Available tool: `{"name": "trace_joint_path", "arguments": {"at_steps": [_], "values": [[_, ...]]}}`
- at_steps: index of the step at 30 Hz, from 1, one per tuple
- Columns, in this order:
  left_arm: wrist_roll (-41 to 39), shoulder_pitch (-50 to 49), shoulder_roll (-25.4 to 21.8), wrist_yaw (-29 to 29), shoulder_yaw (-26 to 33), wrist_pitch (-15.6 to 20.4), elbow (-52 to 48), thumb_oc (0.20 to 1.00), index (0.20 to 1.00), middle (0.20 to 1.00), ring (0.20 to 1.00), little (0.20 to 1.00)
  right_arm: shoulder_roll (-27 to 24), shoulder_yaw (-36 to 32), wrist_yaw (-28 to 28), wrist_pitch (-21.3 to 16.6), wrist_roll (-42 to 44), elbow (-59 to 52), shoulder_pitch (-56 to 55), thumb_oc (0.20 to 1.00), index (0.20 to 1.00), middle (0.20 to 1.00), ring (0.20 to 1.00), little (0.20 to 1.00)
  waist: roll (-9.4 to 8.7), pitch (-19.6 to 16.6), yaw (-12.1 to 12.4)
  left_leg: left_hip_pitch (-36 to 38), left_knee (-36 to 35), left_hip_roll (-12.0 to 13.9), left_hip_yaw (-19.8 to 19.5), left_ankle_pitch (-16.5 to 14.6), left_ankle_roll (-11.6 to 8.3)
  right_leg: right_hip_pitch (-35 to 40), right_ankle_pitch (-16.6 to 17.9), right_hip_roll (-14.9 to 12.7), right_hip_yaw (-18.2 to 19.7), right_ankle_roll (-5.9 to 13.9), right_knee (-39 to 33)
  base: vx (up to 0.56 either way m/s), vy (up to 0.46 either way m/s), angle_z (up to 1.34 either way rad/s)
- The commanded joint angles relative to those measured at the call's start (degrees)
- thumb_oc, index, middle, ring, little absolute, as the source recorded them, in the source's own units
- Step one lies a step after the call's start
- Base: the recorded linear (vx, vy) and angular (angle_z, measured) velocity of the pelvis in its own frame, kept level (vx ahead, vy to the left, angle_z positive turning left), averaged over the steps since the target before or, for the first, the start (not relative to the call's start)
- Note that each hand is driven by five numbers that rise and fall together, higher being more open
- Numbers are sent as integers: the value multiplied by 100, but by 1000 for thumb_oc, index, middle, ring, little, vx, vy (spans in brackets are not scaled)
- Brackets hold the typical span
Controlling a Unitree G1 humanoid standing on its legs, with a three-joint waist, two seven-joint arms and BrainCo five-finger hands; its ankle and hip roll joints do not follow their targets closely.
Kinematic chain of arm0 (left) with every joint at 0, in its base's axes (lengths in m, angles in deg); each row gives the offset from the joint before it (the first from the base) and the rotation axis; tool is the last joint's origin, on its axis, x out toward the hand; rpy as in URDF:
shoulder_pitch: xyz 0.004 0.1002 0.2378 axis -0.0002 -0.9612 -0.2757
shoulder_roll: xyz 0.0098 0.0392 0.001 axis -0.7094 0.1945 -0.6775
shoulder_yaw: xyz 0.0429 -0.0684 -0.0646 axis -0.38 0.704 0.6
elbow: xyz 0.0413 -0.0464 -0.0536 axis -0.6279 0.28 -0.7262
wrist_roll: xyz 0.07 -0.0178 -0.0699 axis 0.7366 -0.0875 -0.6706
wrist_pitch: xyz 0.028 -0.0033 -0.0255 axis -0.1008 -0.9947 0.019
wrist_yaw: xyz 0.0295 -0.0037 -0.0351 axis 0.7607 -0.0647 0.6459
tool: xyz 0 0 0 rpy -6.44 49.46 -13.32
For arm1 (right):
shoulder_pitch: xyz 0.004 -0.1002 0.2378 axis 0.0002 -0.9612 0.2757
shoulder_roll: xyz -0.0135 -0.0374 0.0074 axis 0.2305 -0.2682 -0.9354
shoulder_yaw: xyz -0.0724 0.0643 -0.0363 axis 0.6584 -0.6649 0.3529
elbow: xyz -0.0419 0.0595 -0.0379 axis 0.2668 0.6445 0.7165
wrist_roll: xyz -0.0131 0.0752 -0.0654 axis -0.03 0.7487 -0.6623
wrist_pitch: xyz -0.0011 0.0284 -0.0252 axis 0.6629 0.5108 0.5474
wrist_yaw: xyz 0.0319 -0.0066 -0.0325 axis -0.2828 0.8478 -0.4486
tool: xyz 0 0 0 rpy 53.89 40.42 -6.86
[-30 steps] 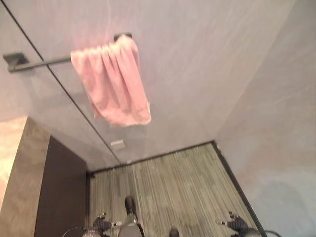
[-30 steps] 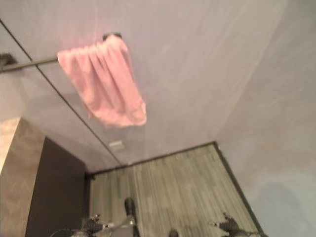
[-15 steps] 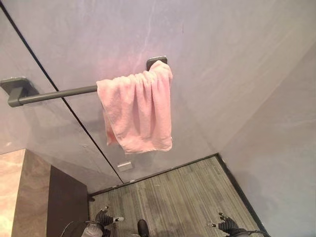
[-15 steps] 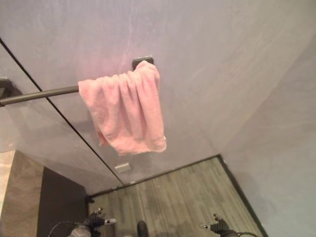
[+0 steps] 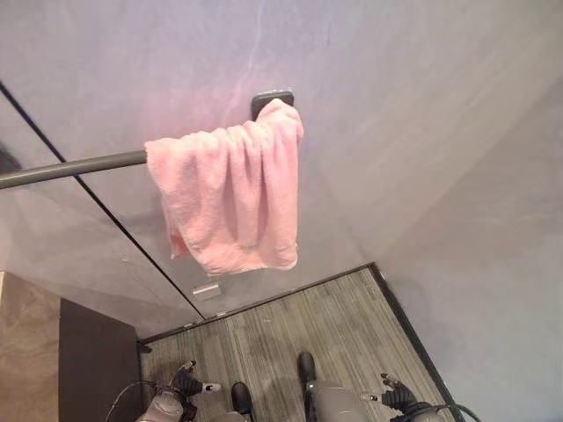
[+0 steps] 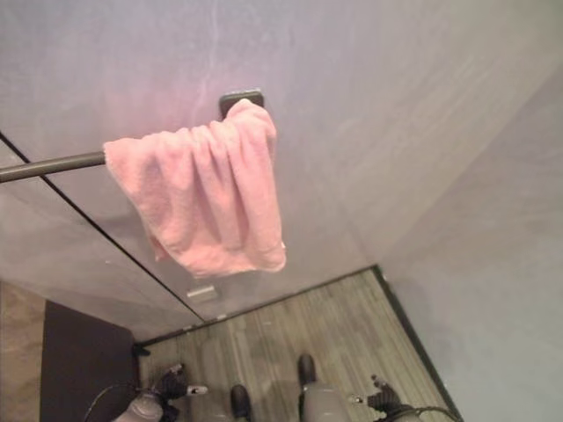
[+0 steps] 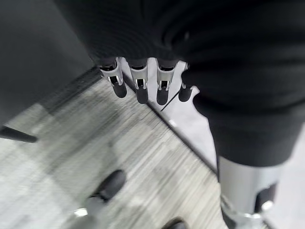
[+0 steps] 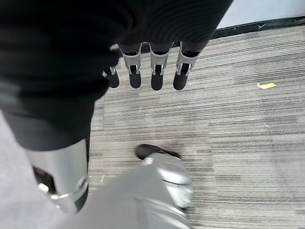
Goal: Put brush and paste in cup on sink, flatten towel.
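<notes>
Over the last second the whole view shifted, a move of the camera: the pink towel [image 5: 230, 200], bunched at the right end of the dark rail [image 5: 75, 168], now sat upper centre. The left robot hand [image 7: 143, 81] and right robot hand [image 8: 152, 69] hung low, fingers straight, holding nothing. Flattening seemed next; I judged neither was yet near it.
</notes>
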Motion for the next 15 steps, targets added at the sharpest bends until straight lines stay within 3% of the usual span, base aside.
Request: {"name": "trace_joint_path", "arguments": {"at_steps": [1,9,11,12,14,15], "values": [[-52,2,-32,50,77,103,-53,1000,1000,1000,1000,1000,-353,3,46,-64,-186,-66,212,1000,1000,1000,1000,1000,79,-215,3,-312,643,189,25,5,-375,326,50,124,-38,184,-262,120,-147,13],[-130,-102,-9,34,135,78,-77,1000,1000,1000,1000,1000,-562,71,95,-108,-229,-388,335,1000,1000,1000,1000,1000,139,-248,106,-312,710,287,-175,24,-488,531,-109,194,-250,52,-287,48,-101,20],[-128,-73,2,58,150,70,-44,1000,1000,1000,1000,1000,-641,44,91,-131,-140,-618,346,1000,1000,1000,1000,1000,152,-189,68,-541,1012,301,-164,-43,-573,453,-152,183,-326,7,-257,-16,-106,24],[-154,-63,6,70,149,64,-60,1000,1000,1000,1000,1000,-663,-4,111,-150,-84,-653,319,1000,1000,1000,1000,1000,162,-174,21,-626,1166,362,-28,-68,-619,448,-180,158,-402,-8,-235,-16,-83,57],[-232,-9,17,111,156,58,-106,1000,1000,1000,1000,1000,-703,-74,183,-161,-40,-691,298,1000,1000,1000,1000,1000,160,-145,-131,-672,1313,853,764,206,-785,456,-229,78,-560,-38,-179,7,16,57],[-267,12,28,117,148,59,-148,1000,1000,1000,1000,1000,-717,-90,228,-145,-37,-640,296,1000,1000,1000,1000,1000,161,-145,-120,-610,1200,1009,868,294,-832,514,-256,59,-607,-23,-196,72,90,49]]}}
